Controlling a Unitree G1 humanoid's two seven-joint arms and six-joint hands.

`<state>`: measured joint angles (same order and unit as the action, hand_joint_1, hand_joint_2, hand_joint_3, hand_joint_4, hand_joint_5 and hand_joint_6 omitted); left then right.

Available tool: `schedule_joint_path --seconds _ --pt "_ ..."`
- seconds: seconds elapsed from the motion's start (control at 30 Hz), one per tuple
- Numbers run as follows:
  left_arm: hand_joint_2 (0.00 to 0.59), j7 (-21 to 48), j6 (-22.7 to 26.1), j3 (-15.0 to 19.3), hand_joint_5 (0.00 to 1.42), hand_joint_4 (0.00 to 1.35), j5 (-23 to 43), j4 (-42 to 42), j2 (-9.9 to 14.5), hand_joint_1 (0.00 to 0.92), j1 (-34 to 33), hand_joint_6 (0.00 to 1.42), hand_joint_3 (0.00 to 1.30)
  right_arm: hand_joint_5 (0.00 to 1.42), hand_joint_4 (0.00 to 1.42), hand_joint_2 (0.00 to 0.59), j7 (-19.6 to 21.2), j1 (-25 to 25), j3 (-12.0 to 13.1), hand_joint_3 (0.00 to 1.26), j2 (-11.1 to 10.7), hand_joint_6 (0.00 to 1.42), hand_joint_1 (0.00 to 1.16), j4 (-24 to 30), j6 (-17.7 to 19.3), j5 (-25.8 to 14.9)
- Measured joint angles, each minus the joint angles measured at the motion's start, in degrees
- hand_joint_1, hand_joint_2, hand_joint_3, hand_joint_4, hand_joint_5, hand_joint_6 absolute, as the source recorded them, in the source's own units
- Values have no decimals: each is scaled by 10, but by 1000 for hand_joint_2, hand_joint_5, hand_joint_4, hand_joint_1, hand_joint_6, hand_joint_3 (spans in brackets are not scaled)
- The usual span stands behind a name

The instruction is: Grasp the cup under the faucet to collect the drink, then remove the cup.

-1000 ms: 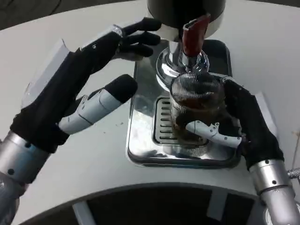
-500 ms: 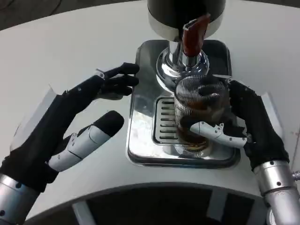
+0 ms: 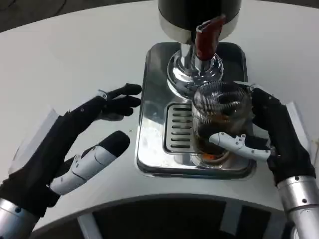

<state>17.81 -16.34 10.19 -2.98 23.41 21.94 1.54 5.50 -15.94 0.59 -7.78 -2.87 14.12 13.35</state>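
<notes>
Cup (image 3: 218,115): clear ribbed glass with dark drink in the bottom part, held above the chrome drip tray (image 3: 149,149) at the right end of the slotted grate (image 3: 177,128), just in front of and slightly right of the faucet (image 3: 195,64). It looks a bit tilted and off the spout line, which reads as the collecting part being done and the removal under way; a judgement only.

Right hand (image 3: 271,137) is wrapped around the cup from the right side: a white-tipped digit crosses the near face low down, black fingers (image 3: 259,107) lie against the far right wall. Clamped on the glass. A low, sideways grip makes sense: it leaves the rim free and keeps the hand away from the spout and the red tap lever (image 3: 205,36) above.

Faucet is a chrome spout under a dark dispenser body (image 3: 199,12); the lever stands upright at its front. No stream visible from the spout, though glare makes that hard to confirm.

Left hand (image 3: 75,144) rests over the white table (image 3: 75,59) to the left of the tray, fingers spread apart, holding nothing, fingertips near the tray's left edge but not on it. Likely parked there to stay out of the cup's exit path.

Risk: liquid sloshing if the cup is pulled away at an angle.
</notes>
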Motion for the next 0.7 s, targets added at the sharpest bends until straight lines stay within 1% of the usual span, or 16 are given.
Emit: schedule_joint_path --seconds 0.17,0.23,0.33,0.53,0.7 --pt "122 -5 -2 1 328 306 -3 -11 0 0 3 328 286 979 842 169 -1 19 10 734 -13 801 905 18 0 -1" --pt "122 -9 -7 1 328 305 -12 -18 0 0 4 326 286 979 842 170 -5 34 13 737 -19 803 908 34 0 -2" --pt "123 -10 -11 1 327 304 -19 -26 0 0 4 325 286 983 842 171 -8 43 15 739 -20 805 911 43 0 -4" --pt "123 -11 -18 2 319 295 -23 -41 1 0 4 314 286 1006 870 163 -16 67 23 760 -23 861 925 64 0 -5" --pt "124 -18 -23 4 294 286 -41 -44 5 0 4 275 279 1056 904 162 -20 96 31 780 -23 918 926 98 0 -13"
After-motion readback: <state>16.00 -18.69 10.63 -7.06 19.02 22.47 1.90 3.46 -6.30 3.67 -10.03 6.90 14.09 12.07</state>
